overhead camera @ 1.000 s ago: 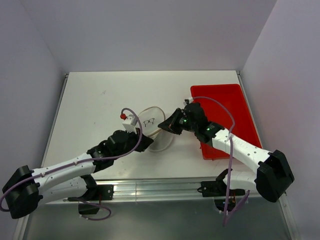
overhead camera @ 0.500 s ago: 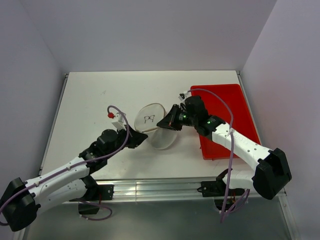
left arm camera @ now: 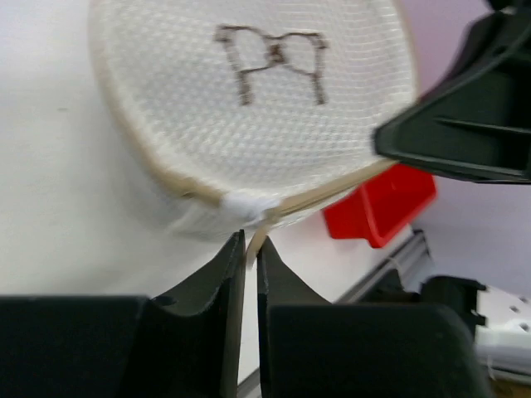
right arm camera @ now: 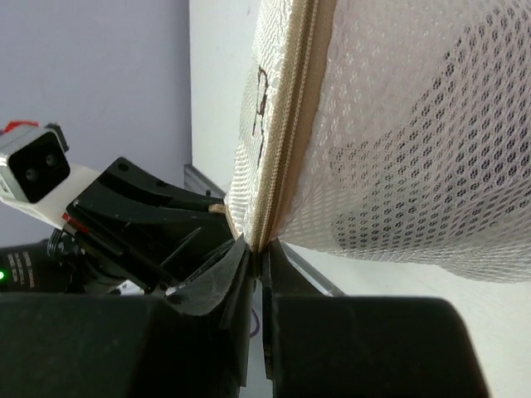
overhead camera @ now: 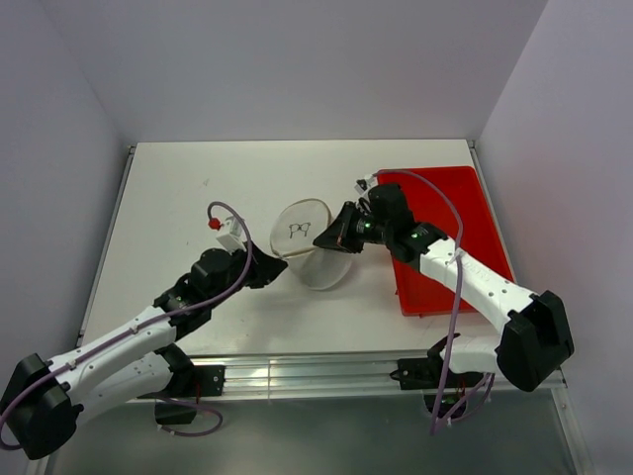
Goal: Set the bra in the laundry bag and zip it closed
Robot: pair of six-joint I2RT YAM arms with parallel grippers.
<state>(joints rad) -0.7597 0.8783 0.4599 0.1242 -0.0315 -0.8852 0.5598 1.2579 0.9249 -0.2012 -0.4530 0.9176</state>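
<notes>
The laundry bag (overhead camera: pixel 305 237), a round white mesh pouch with a bra drawing on its face, hangs tilted on edge between both grippers. My left gripper (overhead camera: pixel 276 265) sits at its lower left rim. In the left wrist view its jaws (left arm camera: pixel 250 240) are almost together, with the beige zipper pull (left arm camera: pixel 259 235) between the tips below the bag (left arm camera: pixel 257 108). My right gripper (overhead camera: pixel 330 242) is shut on the bag's zipper seam (right arm camera: pixel 286 124), pinched at the tips (right arm camera: pixel 259 246). The bra is hidden; only a darker shade shows behind the mesh (right arm camera: pixel 448 91).
A red tray (overhead camera: pixel 465 203) lies at the right of the white table, under the right arm, and its corner (left arm camera: pixel 377 207) shows in the left wrist view. The table's metal rail runs along the near edge (overhead camera: pixel 316 371). Walls close in on three sides.
The left arm has drawn back to the left, its gripper staying at the bag's rim. The right gripper barely moved, and the bag is still tilted.
</notes>
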